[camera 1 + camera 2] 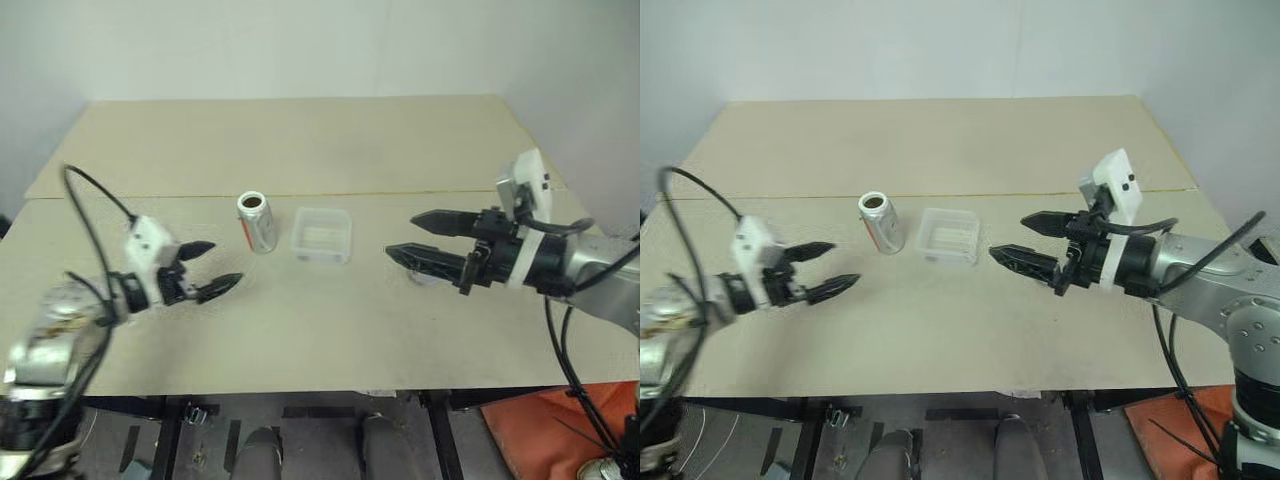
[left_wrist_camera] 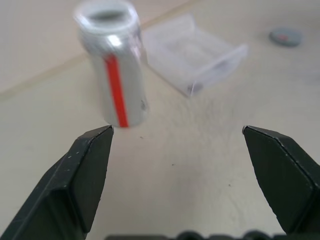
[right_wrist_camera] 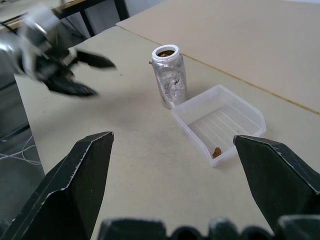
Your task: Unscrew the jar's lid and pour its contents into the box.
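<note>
The jar (image 1: 257, 221) stands upright on the table with no cap on it, its red-and-white label on the side and brown contents showing in its open mouth (image 3: 167, 51). The box (image 1: 322, 236) sits just right of it, with one small brown piece (image 3: 217, 151) inside. Beyond the box, the grey lid (image 2: 286, 36) lies flat on the table. My left gripper (image 1: 222, 264) hovers open a short way to the jar's left and nearer to me, holding nothing. On the box's right, my right gripper (image 1: 402, 236) is open and empty, pointing toward the box.
The tan table (image 1: 300, 330) has a seam line (image 1: 400, 192) running across behind the jar and box. An orange object (image 1: 540, 430) lies on the floor at the lower right, past the table's front edge.
</note>
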You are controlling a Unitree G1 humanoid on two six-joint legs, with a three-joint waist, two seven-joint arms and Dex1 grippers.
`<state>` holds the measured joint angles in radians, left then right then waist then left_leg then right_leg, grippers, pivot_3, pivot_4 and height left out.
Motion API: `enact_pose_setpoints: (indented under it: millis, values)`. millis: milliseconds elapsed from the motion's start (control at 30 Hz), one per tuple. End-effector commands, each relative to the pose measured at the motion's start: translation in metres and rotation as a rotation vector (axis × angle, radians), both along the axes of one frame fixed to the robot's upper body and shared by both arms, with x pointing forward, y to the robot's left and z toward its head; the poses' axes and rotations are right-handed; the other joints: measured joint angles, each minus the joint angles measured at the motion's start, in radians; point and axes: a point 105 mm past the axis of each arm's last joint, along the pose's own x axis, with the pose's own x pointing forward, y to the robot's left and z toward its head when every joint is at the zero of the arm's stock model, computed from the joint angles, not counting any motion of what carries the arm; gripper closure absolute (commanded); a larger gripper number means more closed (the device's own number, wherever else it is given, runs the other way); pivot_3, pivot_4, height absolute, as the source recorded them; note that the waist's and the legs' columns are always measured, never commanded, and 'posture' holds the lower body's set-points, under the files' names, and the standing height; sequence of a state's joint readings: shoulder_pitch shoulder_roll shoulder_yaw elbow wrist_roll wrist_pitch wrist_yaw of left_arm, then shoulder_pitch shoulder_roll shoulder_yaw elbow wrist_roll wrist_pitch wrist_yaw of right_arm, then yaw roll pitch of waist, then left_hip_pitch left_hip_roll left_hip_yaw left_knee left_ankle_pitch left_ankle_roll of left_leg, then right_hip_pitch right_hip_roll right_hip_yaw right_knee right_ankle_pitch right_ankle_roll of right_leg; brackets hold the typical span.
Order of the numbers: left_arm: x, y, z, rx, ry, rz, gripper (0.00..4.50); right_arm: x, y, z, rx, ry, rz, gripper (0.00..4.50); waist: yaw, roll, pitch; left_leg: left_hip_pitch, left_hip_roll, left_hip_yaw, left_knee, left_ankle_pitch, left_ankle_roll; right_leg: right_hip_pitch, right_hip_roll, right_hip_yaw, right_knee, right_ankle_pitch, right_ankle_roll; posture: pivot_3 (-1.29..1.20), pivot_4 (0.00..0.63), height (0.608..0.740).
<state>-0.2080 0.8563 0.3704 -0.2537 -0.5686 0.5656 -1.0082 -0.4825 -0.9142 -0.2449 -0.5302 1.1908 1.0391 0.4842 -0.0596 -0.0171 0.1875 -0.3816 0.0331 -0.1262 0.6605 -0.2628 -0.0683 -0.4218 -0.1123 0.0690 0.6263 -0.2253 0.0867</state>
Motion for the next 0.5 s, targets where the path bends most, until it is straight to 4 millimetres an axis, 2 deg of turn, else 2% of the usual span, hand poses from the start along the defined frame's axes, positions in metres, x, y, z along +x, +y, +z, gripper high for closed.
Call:
enact_pose_setpoints:
  millis: [33,167,300,500]
  values:
    - [-0.022,0.013,0.038,0.026,-0.117,-0.134,0.01,-0.003,-0.015,0.014,-0.018,-0.098,-0.001,0.00,0.004,0.000,0.000,0.000,0.000,0.000,0.000,0.000,0.000,0.000,0.000,0.000,0.000,0.000,0.000,0.00,0.150,0.740]
    - [-0.018,0.021,0.050,0.065,-0.116,-0.165,0.01,-0.001,-0.027,0.014,-0.086,-0.145,0.006,0.00,0.013,0.000,0.000,0.000,0.000,0.001,0.000,0.000,0.001,0.000,0.000,0.000,-0.001,0.000,0.000,0.00,0.150,0.740]
    - [-0.023,0.026,0.046,0.101,-0.083,-0.188,0.01,0.000,-0.031,0.013,-0.117,-0.167,0.012,0.00,0.009,0.000,0.000,0.000,0.001,0.002,0.000,-0.001,0.001,0.000,0.000,0.000,0.000,0.000,0.000,0.00,0.150,0.740]
    - [-0.022,0.020,0.045,0.095,-0.084,-0.186,0.01,-0.001,-0.033,0.012,-0.120,-0.170,0.017,0.00,0.008,0.000,0.000,0.000,0.001,0.002,0.000,-0.001,0.001,-0.001,0.000,0.000,0.000,0.000,0.000,0.00,0.150,0.740]
